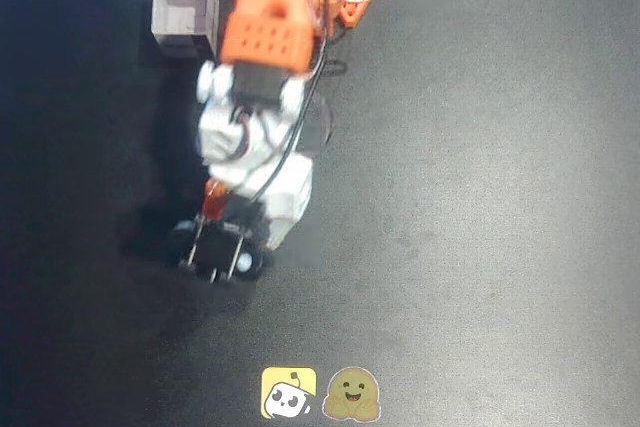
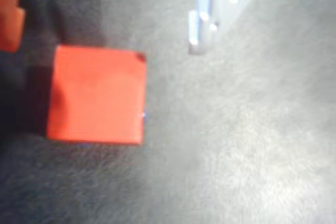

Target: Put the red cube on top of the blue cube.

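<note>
We are hovering our pincer (image 1: 215, 247) over the red cube (image 2: 96, 94) near the worktop's (image 1: 480, 197) left edge to line up; it is spread, not pinching.

- Red cube (image 2: 96, 95): fills the left-centre of the wrist view, one flat matte face toward the camera, edges nearly square to the frame. A thin sliver of blue shows at its right edge; what it belongs to cannot be told.
- Surface (image 2: 241, 150): dark grey, slightly textured, lit brighter toward the right.
- Shadow: a dark band lies along the cube's left side.
- Orange finger (image 2: 10, 17): at the upper left corner, apart from the cube, cropped by the frame.
- White finger (image 2: 220, 3): pale part with small bright spots at top centre, blurred, well apart from the cube.
- Gripper (image 2: 105, 19): jaws stand spread; nothing between them.
</note>
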